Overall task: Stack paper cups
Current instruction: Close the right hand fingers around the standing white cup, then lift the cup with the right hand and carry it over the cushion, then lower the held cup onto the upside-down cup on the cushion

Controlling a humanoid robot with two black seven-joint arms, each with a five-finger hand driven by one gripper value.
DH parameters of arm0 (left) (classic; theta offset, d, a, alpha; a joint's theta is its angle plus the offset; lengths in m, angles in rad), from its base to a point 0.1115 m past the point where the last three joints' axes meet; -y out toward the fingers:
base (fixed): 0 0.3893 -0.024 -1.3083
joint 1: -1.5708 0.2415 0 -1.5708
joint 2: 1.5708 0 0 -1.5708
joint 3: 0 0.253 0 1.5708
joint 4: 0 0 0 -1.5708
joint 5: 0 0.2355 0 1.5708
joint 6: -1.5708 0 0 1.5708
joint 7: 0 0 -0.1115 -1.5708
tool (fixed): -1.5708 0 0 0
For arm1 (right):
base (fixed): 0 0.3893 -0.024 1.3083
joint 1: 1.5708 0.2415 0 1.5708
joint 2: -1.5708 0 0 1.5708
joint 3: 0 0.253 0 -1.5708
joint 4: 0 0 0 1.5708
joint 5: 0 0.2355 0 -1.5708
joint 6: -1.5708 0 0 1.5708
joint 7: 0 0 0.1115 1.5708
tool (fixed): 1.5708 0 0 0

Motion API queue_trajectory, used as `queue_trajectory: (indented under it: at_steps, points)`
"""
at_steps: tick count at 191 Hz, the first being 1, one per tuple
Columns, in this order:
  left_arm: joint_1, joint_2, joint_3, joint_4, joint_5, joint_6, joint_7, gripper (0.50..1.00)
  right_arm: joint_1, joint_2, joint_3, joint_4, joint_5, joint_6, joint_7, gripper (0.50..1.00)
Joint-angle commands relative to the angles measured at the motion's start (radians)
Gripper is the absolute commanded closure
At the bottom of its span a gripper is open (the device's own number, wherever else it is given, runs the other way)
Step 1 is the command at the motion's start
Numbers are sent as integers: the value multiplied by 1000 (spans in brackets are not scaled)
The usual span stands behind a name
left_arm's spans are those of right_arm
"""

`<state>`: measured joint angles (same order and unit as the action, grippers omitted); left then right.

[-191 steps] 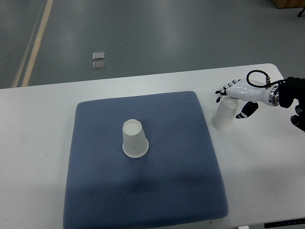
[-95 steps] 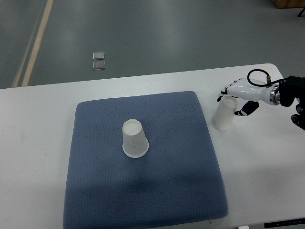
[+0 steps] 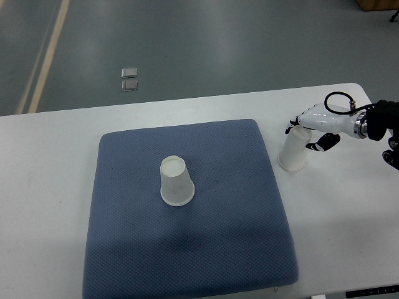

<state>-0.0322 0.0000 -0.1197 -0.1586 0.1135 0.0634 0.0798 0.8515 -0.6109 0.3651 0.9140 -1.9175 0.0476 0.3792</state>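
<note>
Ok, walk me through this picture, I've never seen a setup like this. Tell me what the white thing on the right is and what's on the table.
This is a single camera looking steeply down from the robot's own side of a white table. The white thing at the right edge is the robot's right hand, a mechanical hand on a dark arm. It is at the top of an upside-down paper cup standing on the bare table, with the fingers curved over it; whether the grip has fully closed is hard to tell. A blue mat covers the middle of the table, and a second upside-down cup stands on it. The left arm is out of view.
</note>
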Motion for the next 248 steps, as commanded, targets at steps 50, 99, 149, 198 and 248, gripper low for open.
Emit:
queue_trajectory:
  at_steps: [50,99,149,198,248]
  points:
    - [0,0,0,1,0,1,0,500,138,-23,18,80,38,3,15,910]
    - [0,0,0,-1,0,1,0,500,319,-32,20,282,192,100,14,906]
    - [0,0,0,1,0,1,0,500,399,68,21,364,242,172,10,895]
    - [0,0,0,-1,0,-1,0,500,420,166,21,378,241,233,12,879]
    - [0,0,0,-1,0,1,0,500,416,215,6,378,207,245,14,867]
